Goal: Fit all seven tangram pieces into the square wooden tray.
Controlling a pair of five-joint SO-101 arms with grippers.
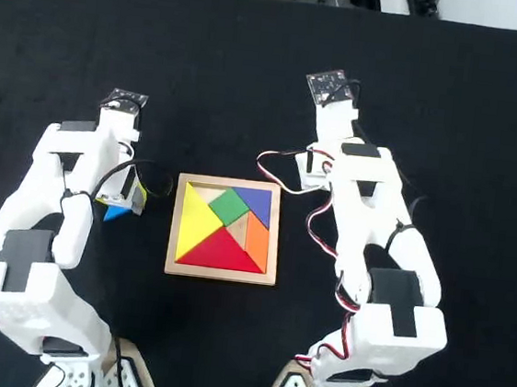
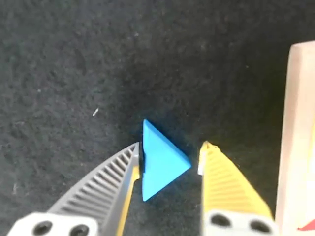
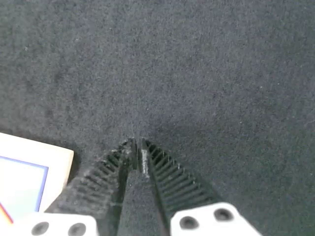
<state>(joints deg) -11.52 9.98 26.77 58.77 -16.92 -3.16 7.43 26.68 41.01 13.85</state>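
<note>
Blue and sharp-cornered, your loose triangle (image 2: 160,160) lies on the black counter (image 1: 435,101), just beside the wooden tray (image 1: 177,231). Your left end effector (image 2: 171,147) straddles it with jaws apart. The grey finger (image 2: 118,167) touches one edge and the yellow finger (image 2: 221,177) sits just off its tip. The tray holds yellow (image 1: 195,226), red (image 1: 220,254), green (image 1: 229,206), indigo (image 1: 258,201) and orange (image 1: 257,235) pieces around a bare triangular gap (image 1: 235,235). Your right end effector (image 3: 137,147) is pinched together near the tray's corner.
</note>
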